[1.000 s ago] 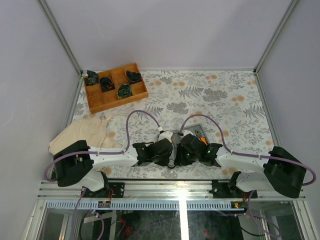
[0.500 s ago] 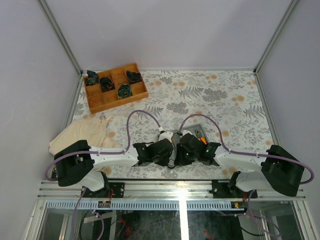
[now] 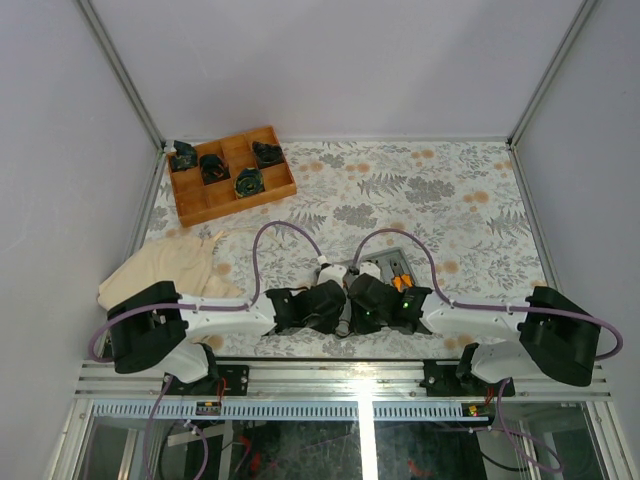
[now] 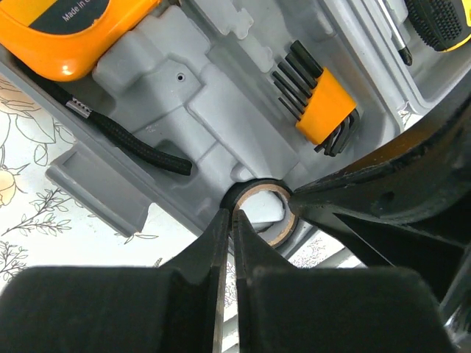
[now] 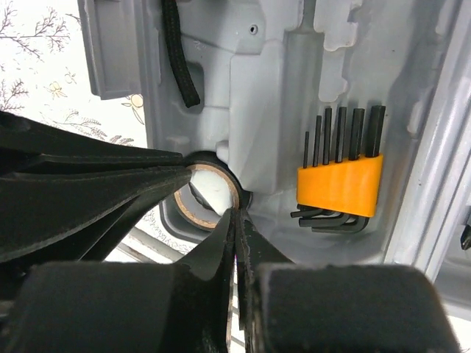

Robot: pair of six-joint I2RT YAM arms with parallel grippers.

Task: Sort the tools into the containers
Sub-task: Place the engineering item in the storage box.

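Observation:
A small black ring (image 4: 274,237) with a brown inner lining lies in a round pocket at the near edge of the grey case (image 4: 169,81). My left gripper (image 4: 234,215) is shut on the ring's left wall. My right gripper (image 5: 238,212) is shut on the ring (image 5: 193,213) at its opposite wall. In the top view both grippers meet over the case (image 3: 400,243) at the table's near middle, left gripper (image 3: 338,300) and right gripper (image 3: 360,300). In the case lie an orange tape measure (image 4: 66,29), hex keys in an orange holder (image 5: 340,184) and a black-and-yellow screwdriver (image 4: 441,18).
A brown wooden divided tray (image 3: 190,205) with black parts stands at the far left. A beige cloth (image 3: 170,270) lies near the left arm. Purple cables (image 3: 285,228) arch over both wrists. The tape measure's black cord (image 4: 132,140) trails across the case.
Both grippers have closed on the ring's walls, the right one more than the left. The right arm has shifted slightly left and forward; the left arm has barely moved.

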